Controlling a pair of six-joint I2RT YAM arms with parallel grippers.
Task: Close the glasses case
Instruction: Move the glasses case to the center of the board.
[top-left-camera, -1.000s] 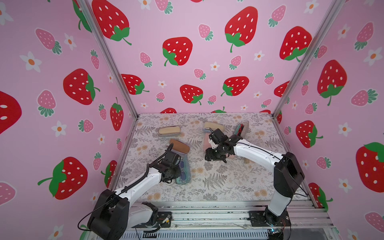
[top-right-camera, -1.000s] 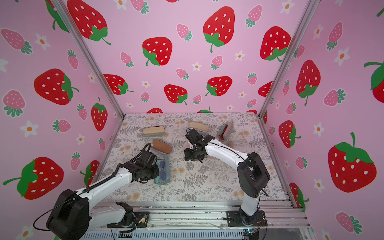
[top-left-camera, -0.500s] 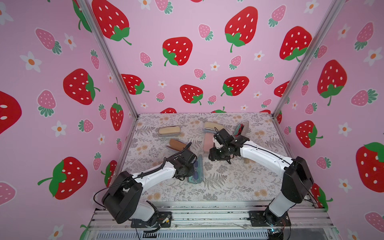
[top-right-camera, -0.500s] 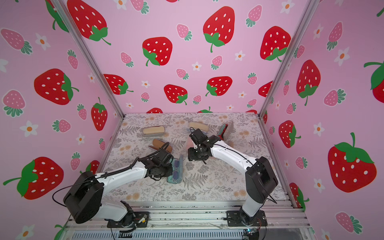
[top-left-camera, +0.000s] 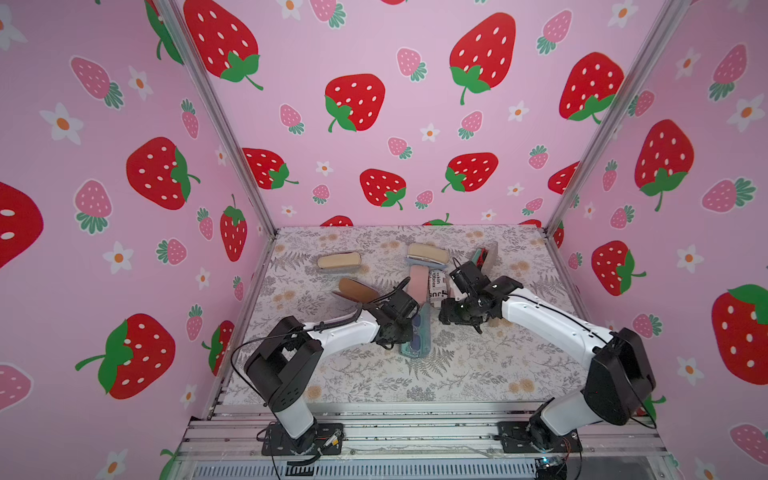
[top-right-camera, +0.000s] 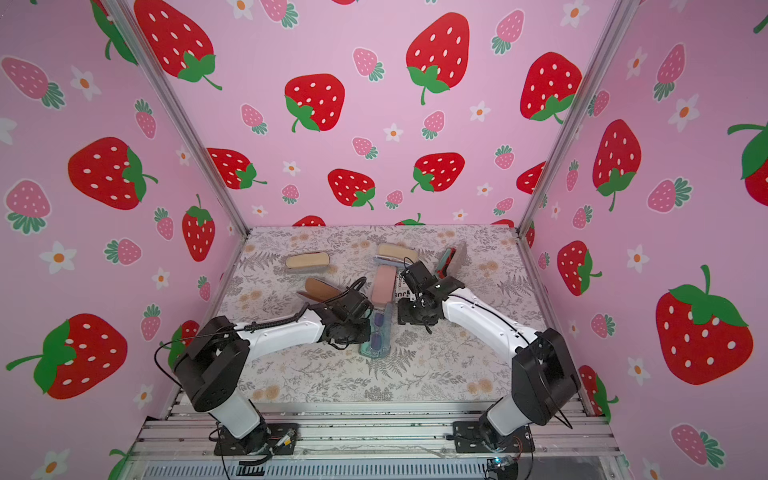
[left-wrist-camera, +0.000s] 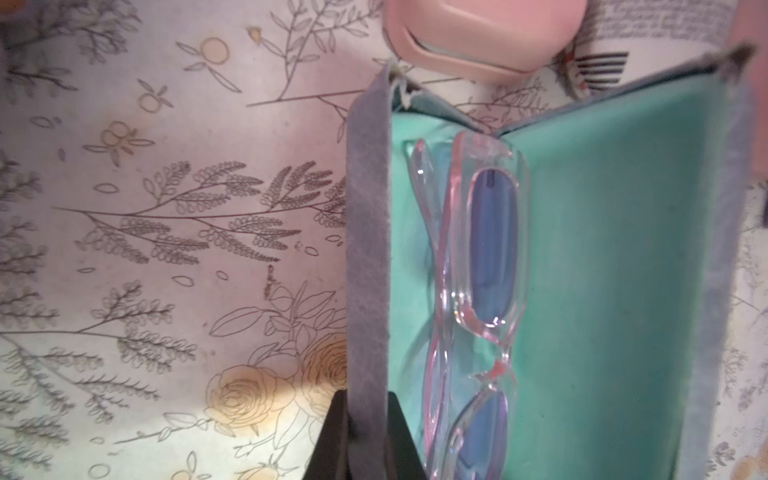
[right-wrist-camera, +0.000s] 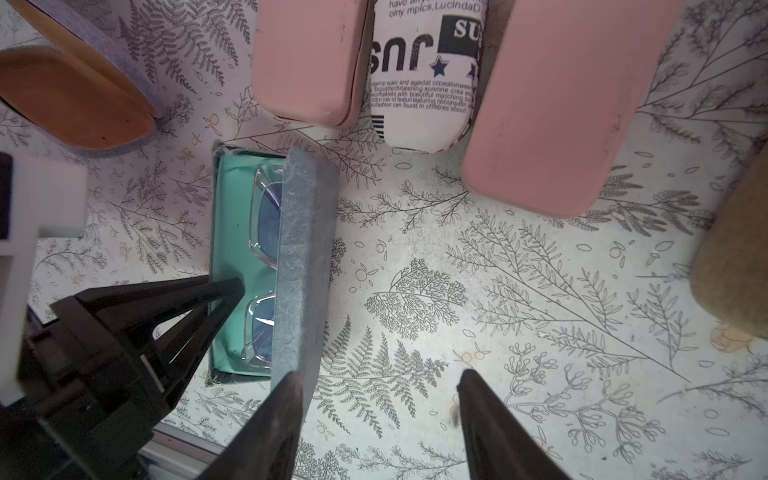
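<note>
The glasses case (top-left-camera: 417, 337) (top-right-camera: 379, 337) is grey-blue outside and teal inside, and lies mid-table in both top views. Its lid (right-wrist-camera: 307, 249) stands half raised over clear pink glasses (left-wrist-camera: 490, 249) (right-wrist-camera: 266, 216) with blue lenses. My left gripper (left-wrist-camera: 368, 419) (top-left-camera: 397, 326) is shut on the case's long grey side wall (left-wrist-camera: 368, 249). Its black fingers (right-wrist-camera: 208, 297) reach the wall from the side away from the lid. My right gripper (right-wrist-camera: 378, 395) (top-left-camera: 446, 318) is open, and one of its fingers is beside the lid's near end.
Just behind the case lie two pink cases (right-wrist-camera: 307, 58) (right-wrist-camera: 552, 104) with a white printed case (right-wrist-camera: 424, 79) between them. An open brown case (top-left-camera: 357, 291) sits behind my left arm. Tan cases (top-left-camera: 338, 262) (top-left-camera: 428, 253) and an upright case (top-left-camera: 484, 255) are at the back.
My left gripper has slid the glasses case to the right, toward the right gripper. The lid has stayed about half raised. My right gripper has shifted slightly nearer and to the right.
</note>
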